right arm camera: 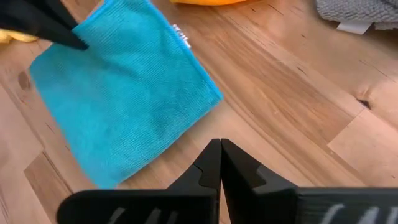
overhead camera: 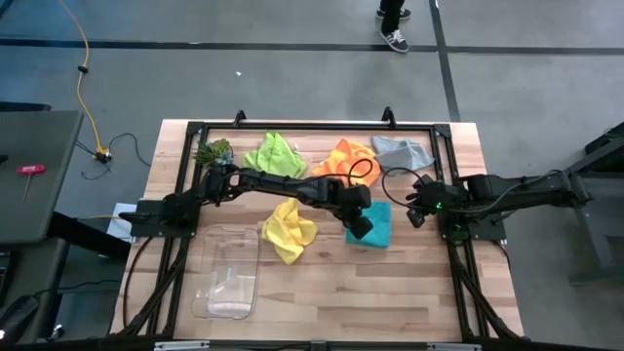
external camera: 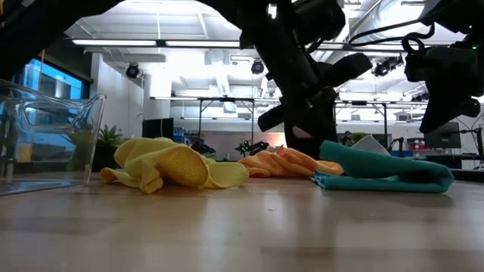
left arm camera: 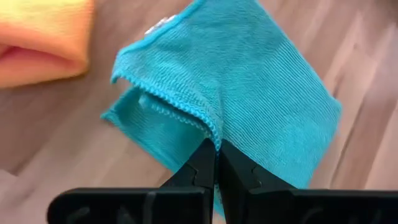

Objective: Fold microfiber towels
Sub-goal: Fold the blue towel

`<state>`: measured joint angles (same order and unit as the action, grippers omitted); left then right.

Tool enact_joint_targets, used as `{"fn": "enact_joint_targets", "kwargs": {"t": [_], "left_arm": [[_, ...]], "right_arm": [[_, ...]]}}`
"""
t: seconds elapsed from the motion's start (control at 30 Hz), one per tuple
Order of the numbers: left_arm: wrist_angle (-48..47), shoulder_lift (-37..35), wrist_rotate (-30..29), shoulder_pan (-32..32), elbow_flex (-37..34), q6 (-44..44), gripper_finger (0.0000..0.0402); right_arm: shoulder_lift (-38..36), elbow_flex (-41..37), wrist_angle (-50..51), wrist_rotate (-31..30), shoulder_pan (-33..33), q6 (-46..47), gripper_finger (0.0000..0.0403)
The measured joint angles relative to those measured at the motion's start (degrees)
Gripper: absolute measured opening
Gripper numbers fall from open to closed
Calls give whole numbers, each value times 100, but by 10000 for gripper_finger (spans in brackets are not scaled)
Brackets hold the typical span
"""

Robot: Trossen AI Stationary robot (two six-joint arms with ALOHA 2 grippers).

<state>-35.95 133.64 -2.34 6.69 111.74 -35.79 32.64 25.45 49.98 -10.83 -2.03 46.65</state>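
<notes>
The teal towel (overhead camera: 380, 226) lies folded double on the wood right of centre, its lower layer flat on the table. My left gripper (left arm camera: 216, 146) is shut at the towel's left edge (overhead camera: 361, 229). My right gripper (right arm camera: 220, 144) is shut over bare wood just right of the teal towel (right arm camera: 124, 93), touching nothing. The yellow towel (overhead camera: 289, 230) lies crumpled left of the teal one. Along the far side lie the lime green towel (overhead camera: 274, 154), the orange towel (overhead camera: 347, 159) and the grey towel (overhead camera: 404, 151), all bunched. My left gripper has its shut fingertips on the hemmed edge of the teal towel's upper layer (left arm camera: 210, 127), about midway along that edge. The fingers slant down from the table's left side. That one layer stands slightly raised off the lower layer (left arm camera: 146, 121), which stays flat on the wood.
A clear plastic bin (overhead camera: 229, 268) stands at the near left, and a small spiky green plant (overhead camera: 214, 151) at the far left. A black frame (overhead camera: 292, 125) runs round the table. A person's shoes (overhead camera: 395, 39) show on the floor beyond the far edge.
</notes>
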Motion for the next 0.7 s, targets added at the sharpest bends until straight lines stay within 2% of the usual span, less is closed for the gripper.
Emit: {"fn": "enact_joint_targets", "kwargs": {"t": [0.27, 0.4, 0.53, 0.7], "left_arm": [[-27, 0, 17, -94, 0, -98, 16], [-28, 0, -51, -128, 0, -105, 37], [-36, 0, -419, -124, 0, -43, 61], [-72, 0, -399, -52, 0, 194, 100]], "right_arm": [[0, 0, 0, 0, -2, -11, 0], [0, 0, -2, 0, 0, -13, 0], [0, 0, -3, 2, 0, -11, 0], [0, 0, -12, 2, -2, -2, 0]]}}
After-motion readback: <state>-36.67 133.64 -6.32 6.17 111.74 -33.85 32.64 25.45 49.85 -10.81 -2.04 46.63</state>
